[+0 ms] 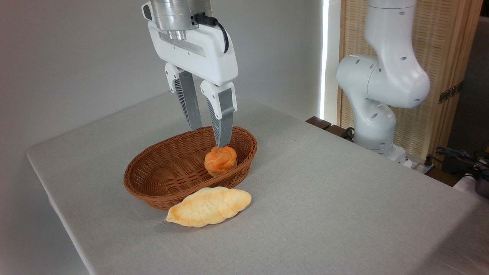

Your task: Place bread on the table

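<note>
Grey cloth surface (344,198) carries a brown wicker basket (160,179). Bread (220,160), a knotted orange bun, sits inside the basket toward its 3 o'clock end. End effector (209,137) hangs above it, fingers spread, empty. Pale oval loaf (209,206) lies at basket's 6 o'clock.

basket wall (160,193) and loaf (209,206) seemingly hem the bread (220,160).

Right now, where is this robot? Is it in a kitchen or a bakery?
Probably neither: it looks like a robot test room or lab. A white robot arm is mounted beside a plain grey table, cables lie behind it, and only a wicker basket and bread are set out.
</note>
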Controlling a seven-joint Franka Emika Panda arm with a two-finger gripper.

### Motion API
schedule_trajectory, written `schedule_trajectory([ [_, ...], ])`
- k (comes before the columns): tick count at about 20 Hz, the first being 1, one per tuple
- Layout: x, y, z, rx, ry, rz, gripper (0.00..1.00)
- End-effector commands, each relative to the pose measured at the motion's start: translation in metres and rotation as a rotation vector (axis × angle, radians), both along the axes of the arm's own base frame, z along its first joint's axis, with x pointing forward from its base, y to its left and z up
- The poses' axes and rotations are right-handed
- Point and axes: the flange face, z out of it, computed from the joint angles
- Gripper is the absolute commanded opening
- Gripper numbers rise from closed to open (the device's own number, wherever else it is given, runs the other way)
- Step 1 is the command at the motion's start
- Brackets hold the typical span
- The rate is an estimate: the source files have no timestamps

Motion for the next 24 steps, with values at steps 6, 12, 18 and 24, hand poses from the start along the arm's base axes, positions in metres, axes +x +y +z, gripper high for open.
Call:
schedule_trajectory([
  [6,-0.002,0.002,0.003,0.004,0.012,-0.01,1.0],
  [12,-0.001,-0.005,-0.002,0.004,0.021,-0.011,1.0],
  [18,-0.013,-0.076,-0.041,0.007,0.104,-0.073,1.0],
  [24,-0.038,-0.13,-0.102,0.034,0.223,-0.18,1.0],
])
